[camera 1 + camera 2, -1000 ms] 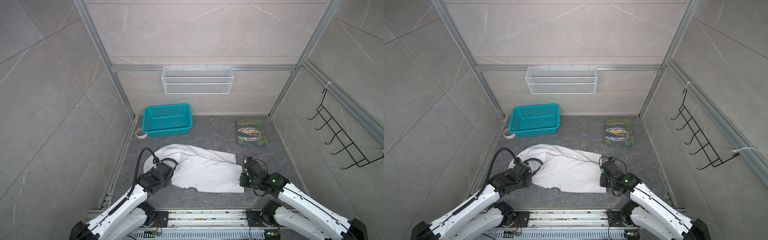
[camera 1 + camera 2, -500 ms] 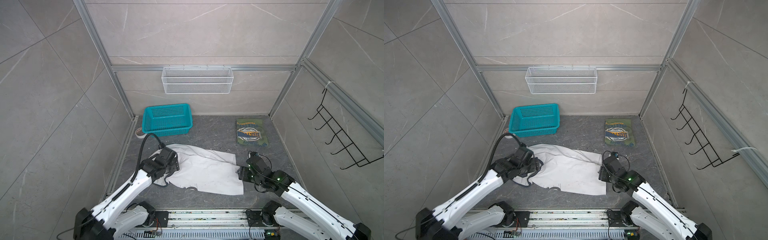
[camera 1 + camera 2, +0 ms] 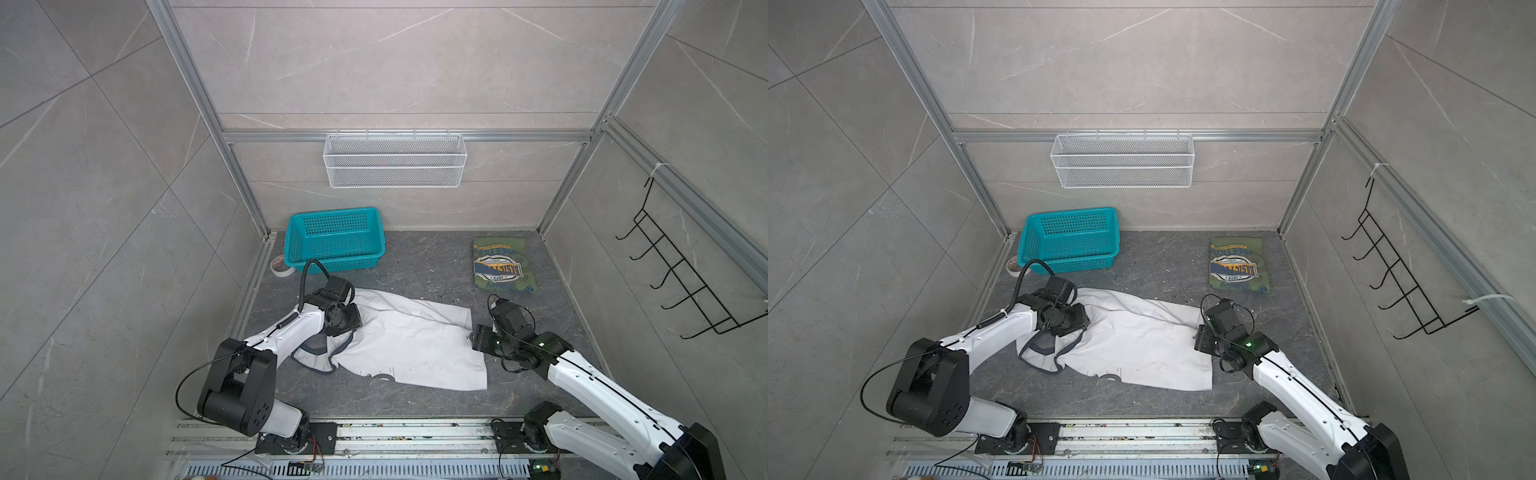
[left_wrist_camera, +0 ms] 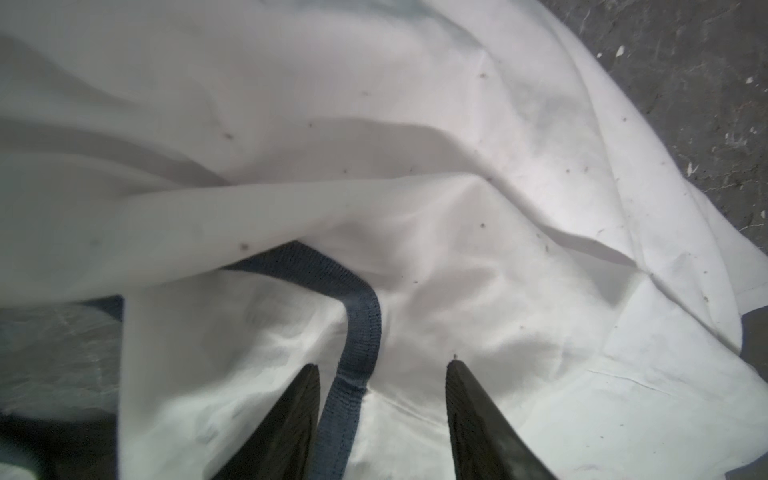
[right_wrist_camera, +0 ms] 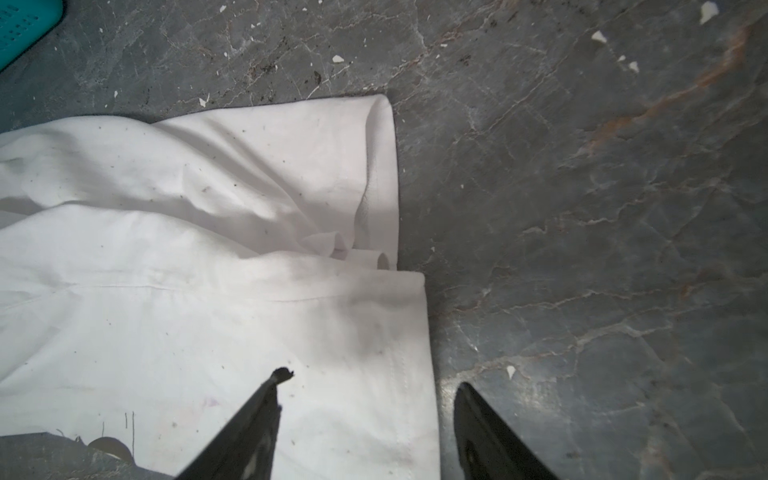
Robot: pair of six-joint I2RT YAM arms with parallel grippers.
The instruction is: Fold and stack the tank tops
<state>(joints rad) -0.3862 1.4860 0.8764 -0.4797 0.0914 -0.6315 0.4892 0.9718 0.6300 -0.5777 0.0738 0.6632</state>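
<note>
The white tank top (image 3: 407, 345) lies spread and rumpled on the dark grey table (image 3: 415, 266), between the 2 arms in both top views, with its navy trim (image 3: 316, 361) looping out at the end nearest the left arm. The olive green tank top (image 3: 503, 266) lies folded into a neat rectangle near the far right corner, graphic side up, well apart from the white one.

The left arm reaches in from its base at the near edge. Its elbow is raised and its white forearm slants toward the strap end of the white top, with the wrist bent down over the cloth. In the left wrist view the left end effector (image 4: 380, 365) is released: its 2 dark fingers stand apart over the white fabric, a band of navy trim (image 4: 361, 324) runs between them, and nothing is clamped.

The right arm stretches diagonally from the near right, and its wrist is low at the hem side of the white top. The right end effector (image 5: 374, 378) is also released and straddles the hem edge, with 1 finger over the cloth (image 5: 166, 311) and 1 over bare table (image 5: 582, 249).

A teal basket (image 3: 334, 241) sits behind the left arm.
</note>
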